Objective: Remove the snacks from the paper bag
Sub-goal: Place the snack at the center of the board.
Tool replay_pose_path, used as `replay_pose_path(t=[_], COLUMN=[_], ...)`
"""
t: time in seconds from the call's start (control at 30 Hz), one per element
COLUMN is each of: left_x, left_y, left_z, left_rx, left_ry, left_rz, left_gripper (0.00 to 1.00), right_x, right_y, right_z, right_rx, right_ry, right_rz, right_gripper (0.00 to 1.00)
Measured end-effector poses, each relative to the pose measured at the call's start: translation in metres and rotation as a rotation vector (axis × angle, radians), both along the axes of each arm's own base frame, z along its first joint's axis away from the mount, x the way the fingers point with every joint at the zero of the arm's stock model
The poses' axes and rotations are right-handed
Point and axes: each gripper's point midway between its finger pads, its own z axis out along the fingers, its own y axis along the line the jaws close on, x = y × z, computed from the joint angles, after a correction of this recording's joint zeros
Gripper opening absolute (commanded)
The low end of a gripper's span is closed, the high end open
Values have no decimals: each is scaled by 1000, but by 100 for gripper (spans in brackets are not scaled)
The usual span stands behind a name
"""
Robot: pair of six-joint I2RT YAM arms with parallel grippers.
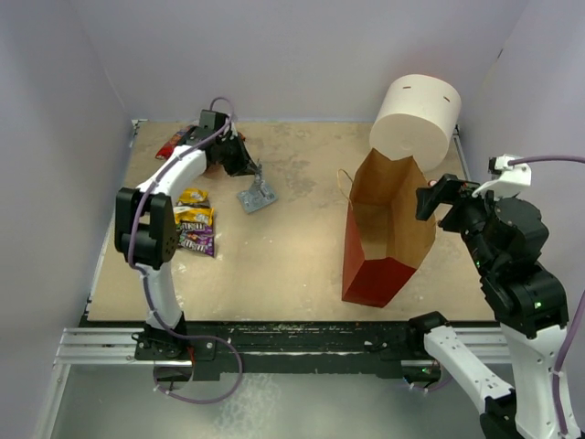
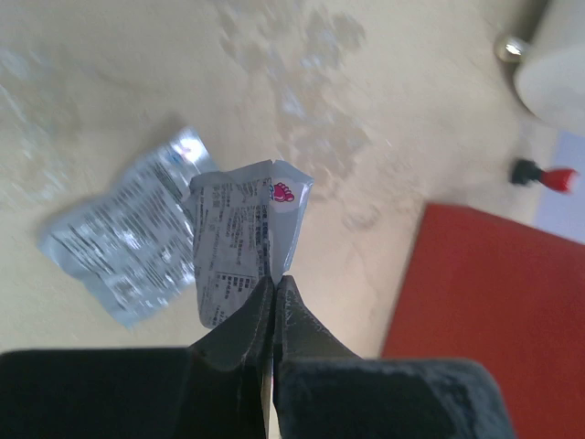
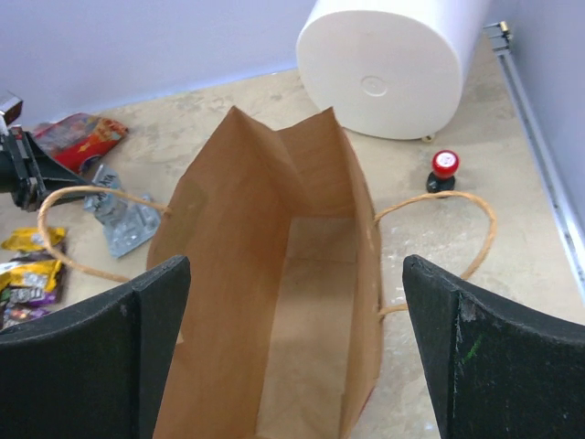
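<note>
Silver-grey and crinkled, the packet (image 1: 258, 196) (image 2: 137, 240) is lying on the table (image 1: 292, 247) left of centre. The left gripper (image 1: 253, 172) (image 2: 274, 285) is holding a second silver packet above it between fingers pressed together. The lower packet is resting flat just near of the fingertips, its long axis seeming to run roughly left to right at a slant.

The bag (image 1: 388, 229) (image 3: 247, 229) is standing upright right of centre with its mouth facing up and its tan inside showing. The right gripper (image 1: 435, 198) (image 3: 294, 274) is hovering at the bag's right rim with its fingers spread wide, gripping nothing.

The other snacks are lying behind and to the right of the left arm: a red bag (image 1: 169, 144) at the far left, two yellow wrappers (image 1: 194, 206) nearer, and a purple packet (image 1: 197, 240) nearest. A white cylinder (image 1: 416, 114) is lying just beyond the bag.
</note>
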Motion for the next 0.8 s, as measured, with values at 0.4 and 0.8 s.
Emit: replay_pose_path(t=[0.4,0.8], left_x=[29,5], left_y=[-17,3], left_z=[-19,-77], left_rx=[672,1191], left_ry=[-194,-150], left_rz=[-149,-348], left_gripper=[0,4], right_x=[5,5], right_y=[-21,-30], right_z=[-4,-20], right_rx=[-124,-158], right_ry=[12,50], right_rz=[-81,-123], right_gripper=[100,100])
